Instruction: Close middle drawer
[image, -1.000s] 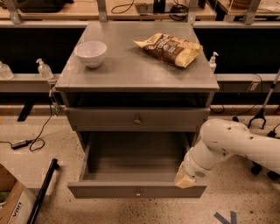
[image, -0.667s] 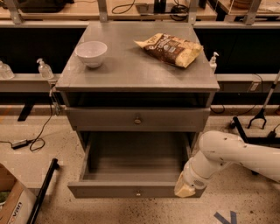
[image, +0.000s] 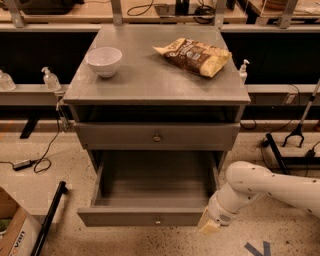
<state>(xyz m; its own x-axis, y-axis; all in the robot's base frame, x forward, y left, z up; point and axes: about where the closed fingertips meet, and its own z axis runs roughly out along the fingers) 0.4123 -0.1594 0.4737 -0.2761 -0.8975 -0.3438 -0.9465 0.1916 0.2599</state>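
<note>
Camera view: middle drawer (image: 130, 218) pulled out toward camera, front running left-right; gripper (image: 209, 226) at front corner, state unclear.

The flat grey wooden cabinet top (image: 150, 80) is carrying two things. A small round white bowl (image: 104, 61) is sitting upright near the middle of its left edge. A crumpled brown and yellow snack bag (image: 194, 56), probably crisps, is lying towards the back right corner, well apart from the bowl. Below, a brown cardboard box (image: 12, 235) is sitting on the speckled beige floor (image: 125, 242), a black rod (image: 50, 217) lying beside it. The gripper (image: 209, 226) is hanging low over the floor, just beside the front right corner of the pulled-out grey middle drawer (image: 145, 217).
</note>
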